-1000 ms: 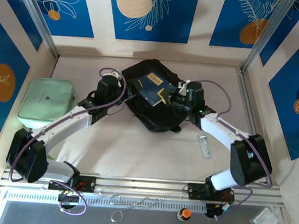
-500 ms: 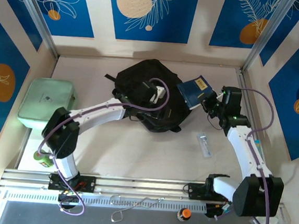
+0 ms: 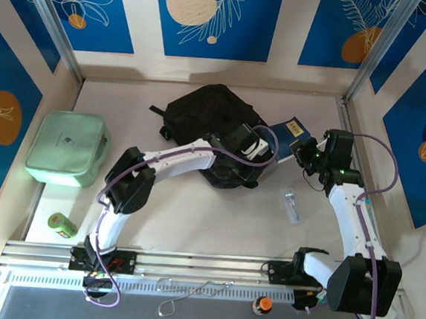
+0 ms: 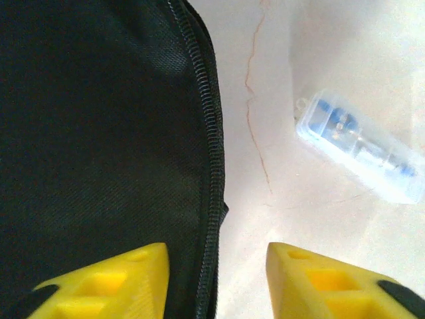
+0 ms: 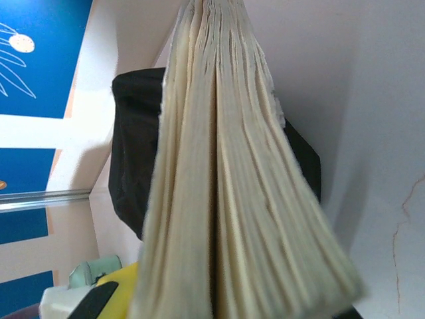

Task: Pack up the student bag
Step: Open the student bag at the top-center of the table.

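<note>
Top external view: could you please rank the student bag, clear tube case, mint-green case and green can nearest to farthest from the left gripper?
1. student bag, its edge beneath the left gripper.
2. clear tube case, to its right.
3. mint-green case, far left.
4. green can, near-left corner.

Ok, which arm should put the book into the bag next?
Right, probably: the right gripper is shut on the blue book beside the student bag; the left gripper is open over the bag's zip edge, holding nothing.
</note>
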You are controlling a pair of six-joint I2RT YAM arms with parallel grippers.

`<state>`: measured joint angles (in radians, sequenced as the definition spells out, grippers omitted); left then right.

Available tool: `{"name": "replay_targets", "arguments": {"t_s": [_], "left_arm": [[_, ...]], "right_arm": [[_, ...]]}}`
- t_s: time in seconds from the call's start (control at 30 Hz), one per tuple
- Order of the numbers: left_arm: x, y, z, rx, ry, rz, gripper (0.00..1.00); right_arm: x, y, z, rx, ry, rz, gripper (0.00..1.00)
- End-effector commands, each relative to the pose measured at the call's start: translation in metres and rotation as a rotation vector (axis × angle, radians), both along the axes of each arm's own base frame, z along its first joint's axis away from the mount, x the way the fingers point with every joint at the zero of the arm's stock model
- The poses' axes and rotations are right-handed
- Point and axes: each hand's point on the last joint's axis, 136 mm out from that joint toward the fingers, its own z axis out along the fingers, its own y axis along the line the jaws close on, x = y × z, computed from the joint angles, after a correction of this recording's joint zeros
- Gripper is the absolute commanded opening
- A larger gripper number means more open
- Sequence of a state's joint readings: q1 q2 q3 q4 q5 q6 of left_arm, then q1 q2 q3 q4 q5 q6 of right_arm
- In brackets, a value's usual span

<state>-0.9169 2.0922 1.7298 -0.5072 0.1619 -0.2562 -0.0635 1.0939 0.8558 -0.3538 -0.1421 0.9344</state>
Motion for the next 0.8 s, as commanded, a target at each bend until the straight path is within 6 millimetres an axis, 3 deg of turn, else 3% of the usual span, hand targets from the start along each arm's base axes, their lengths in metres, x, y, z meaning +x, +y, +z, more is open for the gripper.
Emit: {"name": "replay_targets", "arguments": {"t_s": [0.0,0.37,0.77], "left_arm": [[-0.007,-0.004,-0.004,0.018,0.032,-0.042,0.37],[0.002,-0.006,-0.008,0.044,0.015,-0.026,0.25],[0.001,-0.008,-0.002,0.025,0.020,-0.030,0.10]], "right_arm": [[-0.003,0.005,0.009,0.004,-0.036,0.050,0.02],[-0.005,0.002,0.006,-0.008,-0.021,0.048,0.02],[-0.013,-0.017,-0.001,-0.090,0.022,-0.022,0.02]]}}
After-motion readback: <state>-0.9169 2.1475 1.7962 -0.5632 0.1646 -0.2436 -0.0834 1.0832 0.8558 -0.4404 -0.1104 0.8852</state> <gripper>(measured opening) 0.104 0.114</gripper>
